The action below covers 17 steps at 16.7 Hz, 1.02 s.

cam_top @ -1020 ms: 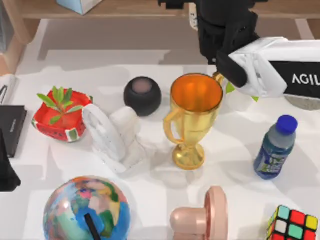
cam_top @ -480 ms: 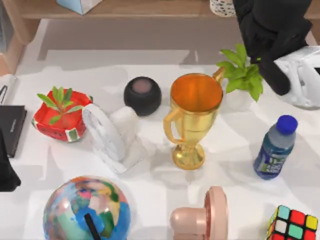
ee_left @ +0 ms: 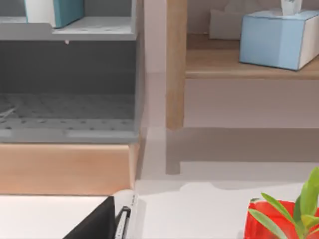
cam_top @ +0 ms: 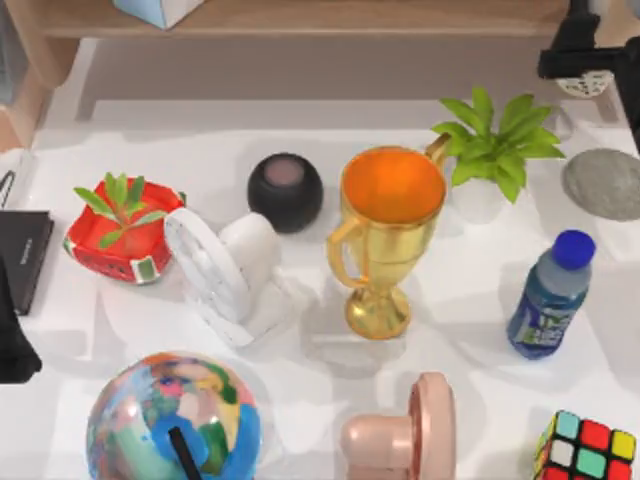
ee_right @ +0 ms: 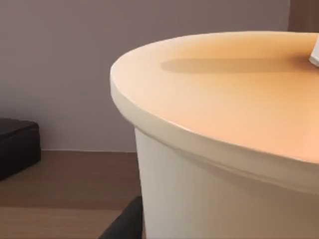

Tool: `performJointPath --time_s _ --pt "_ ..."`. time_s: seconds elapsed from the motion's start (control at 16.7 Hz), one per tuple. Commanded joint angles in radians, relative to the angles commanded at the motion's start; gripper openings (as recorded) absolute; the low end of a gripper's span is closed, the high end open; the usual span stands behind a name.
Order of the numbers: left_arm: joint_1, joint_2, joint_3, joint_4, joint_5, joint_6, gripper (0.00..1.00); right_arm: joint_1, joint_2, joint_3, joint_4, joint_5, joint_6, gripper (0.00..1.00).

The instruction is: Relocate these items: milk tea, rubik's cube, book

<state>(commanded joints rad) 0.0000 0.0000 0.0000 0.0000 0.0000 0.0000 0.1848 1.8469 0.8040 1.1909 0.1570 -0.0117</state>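
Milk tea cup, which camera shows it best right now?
The right wrist view: the milk tea cup is close up, its cream lid and side plain. The top view catches a bit of it at the top right edge under the right tool. The left wrist view faces the shelves.

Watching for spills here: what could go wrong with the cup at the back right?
The milk tea, held by the right hand at the table's back right, could slip and fall by the potted plant or grey stone. The wooden shelf is close; a swing might clip it. The left hand sits parked at the left edge.
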Motion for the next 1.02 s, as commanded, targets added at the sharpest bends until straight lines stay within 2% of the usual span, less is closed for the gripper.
performJointPath --time_s 0.36,0.72,1.02 --pt "0.0 0.0 0.0 0.0 0.0 0.0 1.0 -0.166 0.122 -0.075 0.04 -0.107 0.017 0.0" --pt "0.0 0.0 0.0 0.0 0.0 0.0 1.0 -0.169 0.127 -0.073 0.043 -0.11 0.019 0.0" --pt "0.0 0.0 0.0 0.0 0.0 0.0 1.0 -0.182 0.179 -0.104 0.117 -0.109 0.011 0.0"
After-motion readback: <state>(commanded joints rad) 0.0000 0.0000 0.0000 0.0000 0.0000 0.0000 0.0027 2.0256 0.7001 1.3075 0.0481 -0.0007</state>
